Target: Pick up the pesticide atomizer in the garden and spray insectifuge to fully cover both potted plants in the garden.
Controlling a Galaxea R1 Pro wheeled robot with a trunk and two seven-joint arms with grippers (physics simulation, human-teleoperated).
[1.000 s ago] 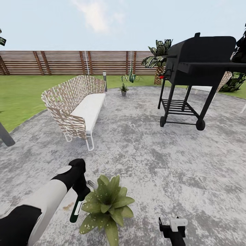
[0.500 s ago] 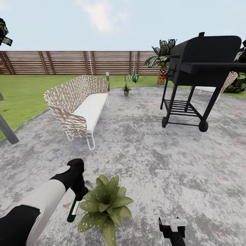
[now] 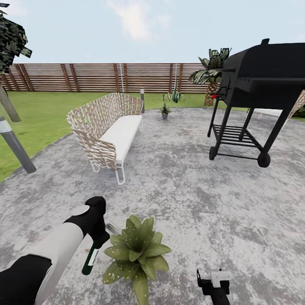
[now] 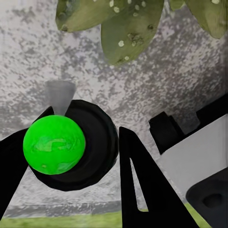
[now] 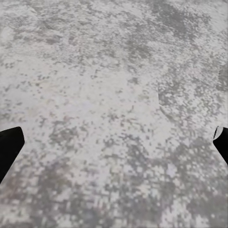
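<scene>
The atomizer (image 3: pixel 92 257) is held in the left gripper (image 3: pixel 98 242) at the lower left of the head view, its dark green body hanging down just left of the near plant (image 3: pixel 137 253). In the left wrist view the atomizer (image 4: pixel 66 144) is seen end-on, a bright green round part over a black disc, clamped between the black fingers (image 4: pixel 142 180), with spotted leaves of the plant (image 4: pixel 128 26) at the top of the frame. The near plant stands on the grey paving (image 3: pixel 190 190) at the lower centre of the head view. The second plant (image 3: pixel 164 111) is set far off, at the upper centre, near the paving's far edge. A bench (image 3: pixel 111 131) stands at the centre left, a black grill (image 3: pixel 258 91) at the upper right, a bollard (image 3: pixel 16 146) at the left edge, and a fence (image 3: pixel 97 78) runs across the back. The right gripper (image 3: pixel 214 283) is seen at the bottom edge, right of centre; in the right wrist view its fingers (image 5: pixel 9 145) are spread wide over bare paving (image 5: pixel 114 104), nothing held.
</scene>
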